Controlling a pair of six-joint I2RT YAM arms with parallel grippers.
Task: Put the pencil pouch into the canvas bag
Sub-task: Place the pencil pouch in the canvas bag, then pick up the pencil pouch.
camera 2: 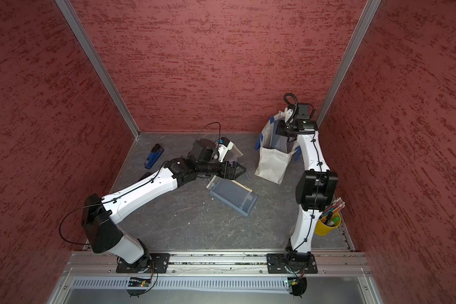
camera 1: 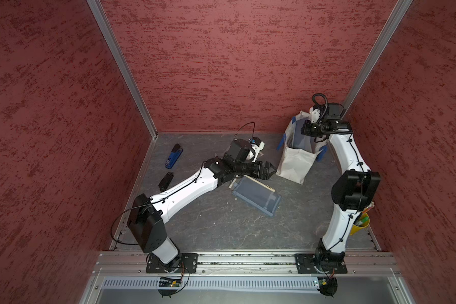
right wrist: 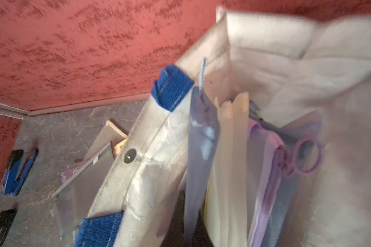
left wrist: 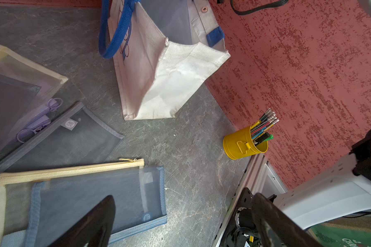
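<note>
One blue mesh pencil pouch lies flat on the grey marbled tabletop, long axis diagonal, back-left to front-right, partly under the left gripper, jaws wide open. Right gripper, jaws closed, hangs over the canvas bag; red textured walls surround.

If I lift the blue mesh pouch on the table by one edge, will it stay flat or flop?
Probably floppy: the blue pouch is thin see-through mesh, and a similar pouch sags in the bag. Likely light: it looks flat and empty. It may drag the cream pouch beneath it, since they overlap.
</note>
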